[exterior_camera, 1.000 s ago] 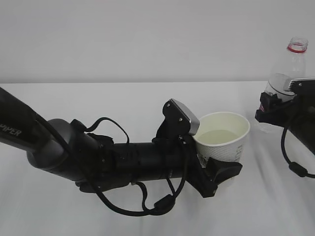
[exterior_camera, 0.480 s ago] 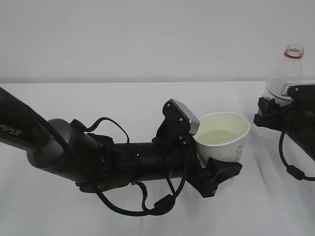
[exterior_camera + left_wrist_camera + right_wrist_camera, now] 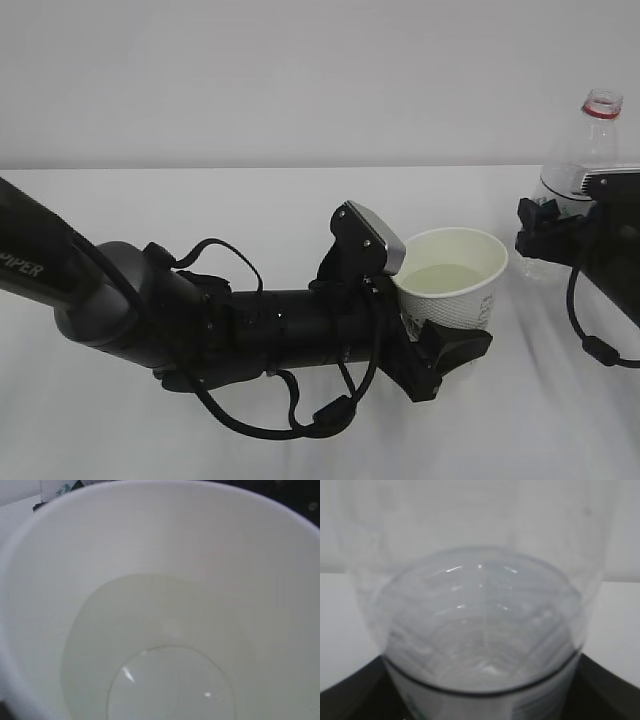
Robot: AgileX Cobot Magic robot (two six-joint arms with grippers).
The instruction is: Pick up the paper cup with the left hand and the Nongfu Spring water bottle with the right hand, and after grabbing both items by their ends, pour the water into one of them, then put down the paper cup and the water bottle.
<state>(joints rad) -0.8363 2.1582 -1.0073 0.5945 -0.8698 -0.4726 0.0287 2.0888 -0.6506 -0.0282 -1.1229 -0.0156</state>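
Across the white worktop (image 3: pixel 250 200), largest item first: the left hand (image 3: pixel 445 345), a thick black arm marked "PIPER", reaches in from the left edge toward the middle. Its jaws stand wide, closed around the lower wall of the paper cup (image 3: pixel 452 280), which is held upright just right of centre. Left wrist view confirms the cup holds the water (image 3: pixel 165 680), clear and about halfway up.

Near the right edge stands the Nongfu Spring water bottle (image 3: pixel 590 130), upright, uncapped, red neck ring visible. Whether its base rests on the worktop cannot be told; the gripper hides it. The right hand (image 3: pixel 545 230) sits around the bottle's mid-body. Its jaws are opening, letting go of the bottle; the right wrist view shows only the bottle wall with dark edges at the bottom corners.

Handling judgement:
- Cup: light, thin paper wall, soft; it will buckle if squeezed hard, and the water will slop if tilted. Best hold is low on the wall, near the stiffer base, as now.
- Bottle: thin clear plastic, still part full so of some weight, but easy to tip; smooth, slightly slippery. Take it at the labelled mid-body, gently.
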